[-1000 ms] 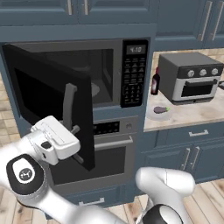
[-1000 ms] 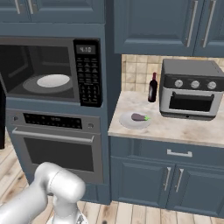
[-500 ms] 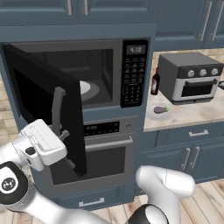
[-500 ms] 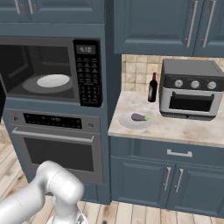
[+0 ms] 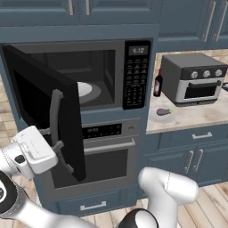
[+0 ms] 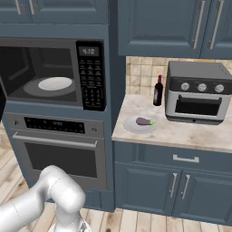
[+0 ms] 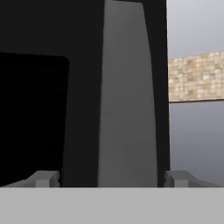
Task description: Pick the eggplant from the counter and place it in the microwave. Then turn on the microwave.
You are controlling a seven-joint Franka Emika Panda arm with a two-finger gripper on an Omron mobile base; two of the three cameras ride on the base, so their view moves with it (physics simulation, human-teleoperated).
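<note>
Your left base view looks forward and down from behind the arm's left side, near the open microwave (image 5: 89, 84) door. Your right base view looks from the other side, more straight at the counter (image 6: 190, 133). Both share the microwave, the toaster oven (image 5: 192, 79) and the counter. Your hand view faces the door handle (image 7: 127, 96) from very close.
</note>
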